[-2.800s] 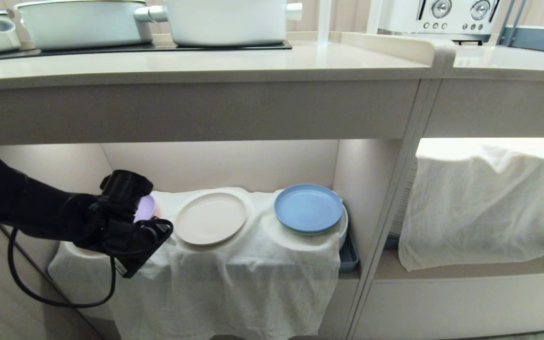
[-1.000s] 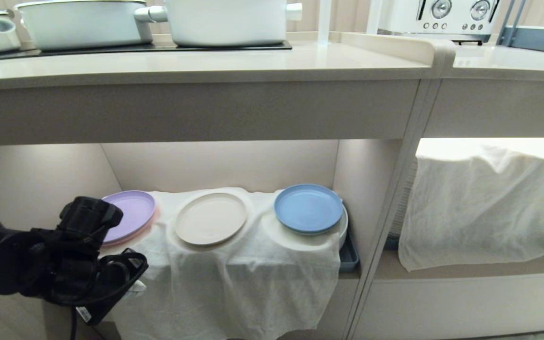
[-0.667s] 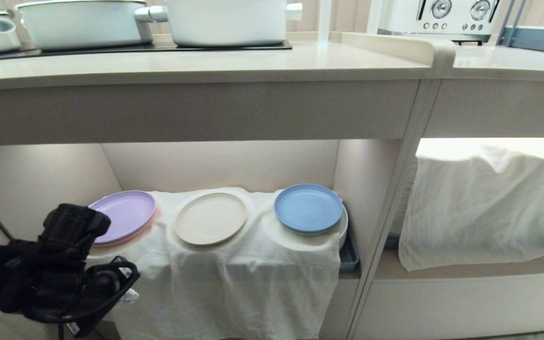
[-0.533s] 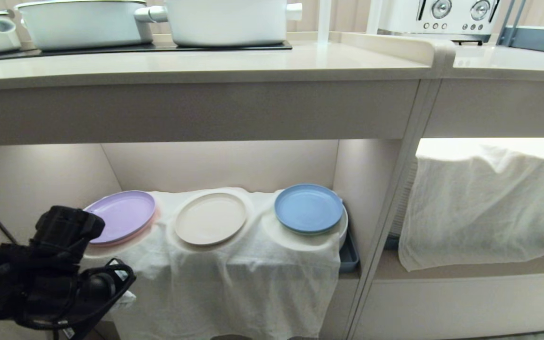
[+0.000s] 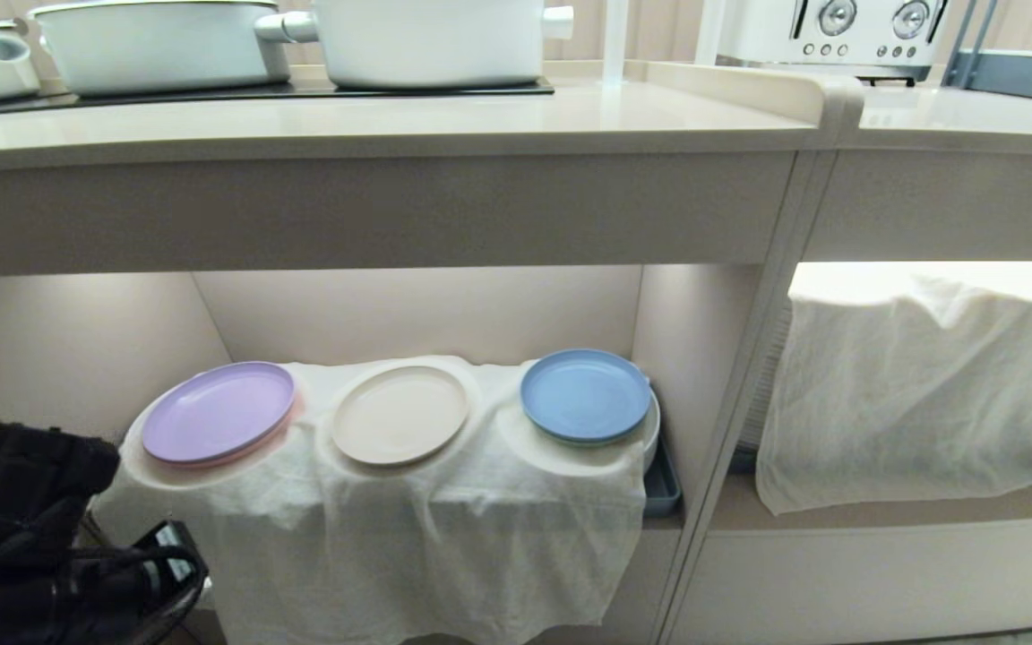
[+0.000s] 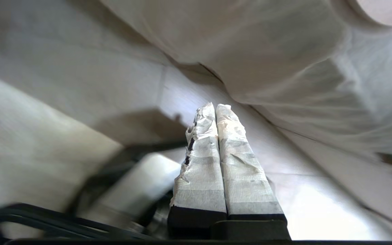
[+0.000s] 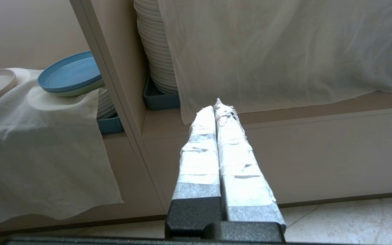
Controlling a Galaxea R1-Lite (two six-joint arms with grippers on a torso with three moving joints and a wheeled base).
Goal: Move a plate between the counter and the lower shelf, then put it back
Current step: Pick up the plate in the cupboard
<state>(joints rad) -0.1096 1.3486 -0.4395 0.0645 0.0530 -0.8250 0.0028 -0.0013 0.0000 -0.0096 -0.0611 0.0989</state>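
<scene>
Down low at the front, the left gripper (image 6: 216, 107) hangs below the white cloth (image 5: 408, 537), its two taped fingers (image 6: 202, 163) pressed tight together with nothing between them. The right gripper (image 7: 218, 103) is also closed and empty, pointing at the cupboard's bottom. Farther in, on the lower shelf (image 5: 408, 313), the plate (image 5: 400, 414) lies flat on the middle hump, between the lilac plate (image 5: 218, 413) and the blue plate (image 5: 585, 395). Above it runs the counter (image 5: 373, 125), with white pots (image 5: 431, 36) at the back.
</scene>
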